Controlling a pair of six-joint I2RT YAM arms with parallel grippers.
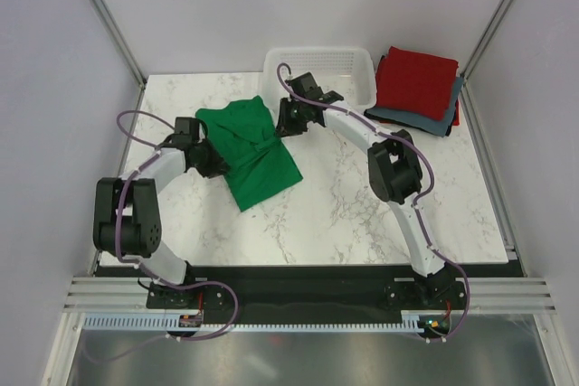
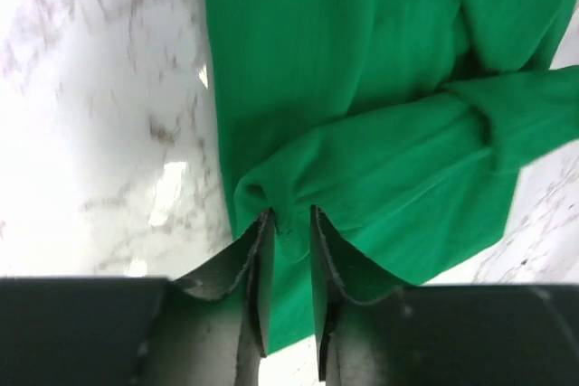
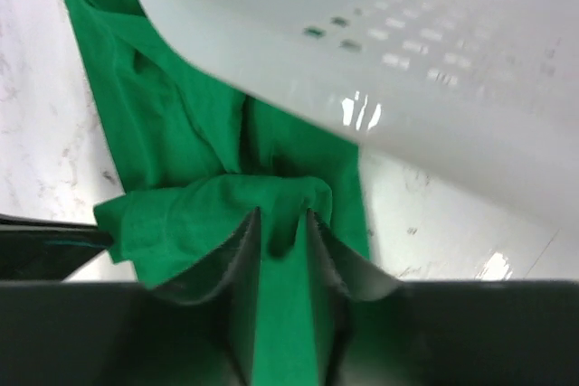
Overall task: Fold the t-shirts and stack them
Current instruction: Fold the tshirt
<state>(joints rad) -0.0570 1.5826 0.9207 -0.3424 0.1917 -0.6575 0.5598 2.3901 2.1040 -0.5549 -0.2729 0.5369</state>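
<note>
Cloth of bright colour, the green t-shirt (image 1: 258,164), lies partly spread on the marble counter (image 1: 362,214), left of the middle and between the two arms. Its near part is a flat slanted sheet. Its far part is bunched and wrinkled, close to the basket (image 1: 353,65).

The left hand (image 2: 289,219) is at the left edge of this shirt. Its fingers are nearly closed, with only a narrow gap, and they are opening and have just let go of a small fold of the green cloth. The right hand (image 3: 282,219) is at the far right edge of the same shirt, just beside the near wall of the basket. Its fingers are also nearly closed, and they have just let go of a bunched fold of the cloth. I cannot tell if the released edges are lifted from the counter.

The red t-shirt (image 1: 418,77) is folded into a square at the far right corner. It lies on the grey-blue t-shirt (image 1: 407,118), whose edge shows under it on the near side. This pile is just right of the basket and well apart from the green t-shirt.
</note>
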